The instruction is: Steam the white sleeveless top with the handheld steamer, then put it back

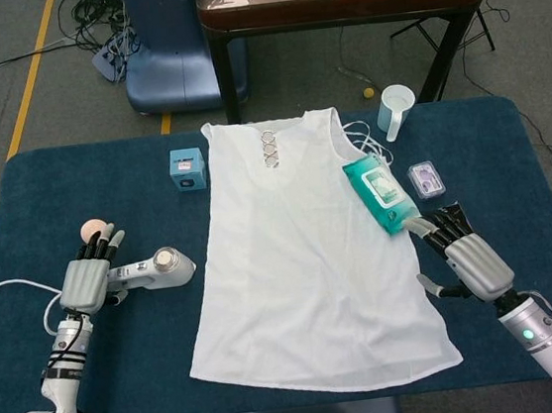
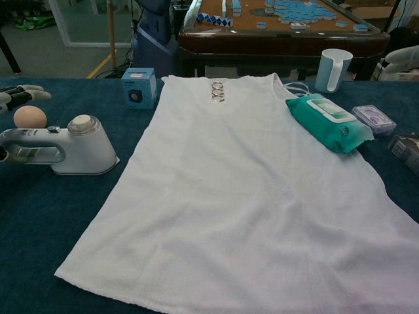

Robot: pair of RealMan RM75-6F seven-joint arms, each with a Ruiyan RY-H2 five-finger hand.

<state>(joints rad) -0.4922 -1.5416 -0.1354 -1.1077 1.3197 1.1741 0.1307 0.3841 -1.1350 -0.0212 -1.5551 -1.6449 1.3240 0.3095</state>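
Head view: white sleeveless top (image 1: 307, 263) is laid flat at frame centre on the blue table (image 1: 509, 150). Handheld steamer (image 1: 154, 270) is seen at lower left, just beside the top's left edge. Left hand (image 1: 87, 280) is placed over the steamer's handle, fingers straight and apart, nothing gripped. Right hand (image 1: 469, 256) is held at lower right, beside the top's right hem, fingers apart, empty.

Chest view: steamer (image 2: 72, 145) is stood at left on the table, top (image 2: 249, 196) spread just right of it. Left fingertips (image 2: 19, 95) are glimpsed at the left edge, near a peach ball (image 2: 29, 117). Right hand is barely shown at the right edge.
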